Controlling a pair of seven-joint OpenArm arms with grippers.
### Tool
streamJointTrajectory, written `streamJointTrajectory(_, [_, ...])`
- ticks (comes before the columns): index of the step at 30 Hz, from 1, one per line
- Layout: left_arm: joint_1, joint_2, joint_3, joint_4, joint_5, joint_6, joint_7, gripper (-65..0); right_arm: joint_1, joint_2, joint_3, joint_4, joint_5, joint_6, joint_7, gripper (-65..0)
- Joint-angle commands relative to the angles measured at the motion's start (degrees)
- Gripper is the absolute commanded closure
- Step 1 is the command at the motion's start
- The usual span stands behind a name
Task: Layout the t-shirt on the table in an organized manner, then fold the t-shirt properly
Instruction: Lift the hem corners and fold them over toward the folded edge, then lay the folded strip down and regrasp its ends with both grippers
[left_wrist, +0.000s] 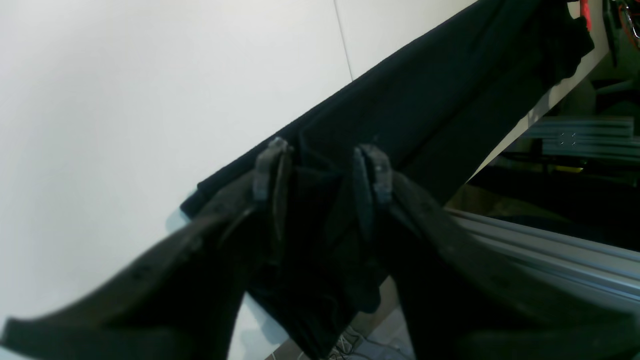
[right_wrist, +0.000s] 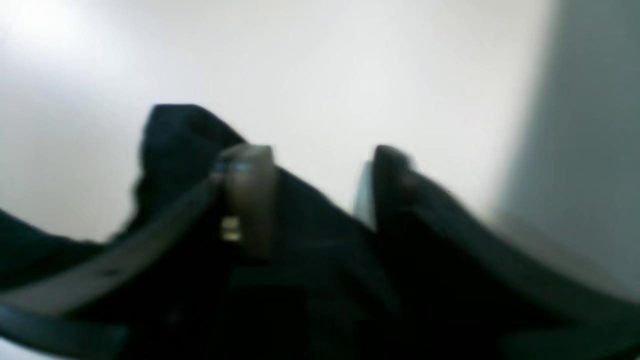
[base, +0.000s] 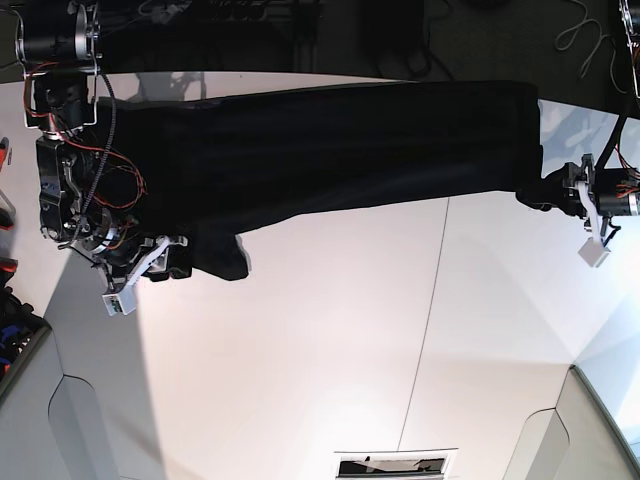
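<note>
T-shirt (base: 330, 150) stretched in a long black band across the upper part of the base frame, along the top edge of the white desk (base: 330, 340), bunched rather than spread flat. Left claw (left_wrist: 320, 175) part open above the fabric at the right end; right claw (right_wrist: 310, 200) at the lower-left corner of the shirt with cloth between its jaws, grip impossible to confirm through the blur. Layout probably only partway, with smoothing and all folding still to do.

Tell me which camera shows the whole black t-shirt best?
The base view: the black fabric t-shirt stretches between both arms along the white table edge. The left wrist view shows one stretched strip; the right wrist view, a blurred corner.
</note>
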Motion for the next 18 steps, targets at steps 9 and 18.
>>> streamJointTrajectory(9, [-0.96, -1.57, -0.44, 0.79, -1.52, -0.32, -0.59, -24.1, 0.96, -1.86, 0.02, 4.85, 3.96, 0.61, -4.59, 0.0])
streamJointTrajectory(18, [-0.96, -1.57, -0.44, 0.79, -1.52, -0.32, -0.59, -24.1, 0.83, -1.81, 5.77, 15.19, 9.92, 0.61, -16.59, 0.0])
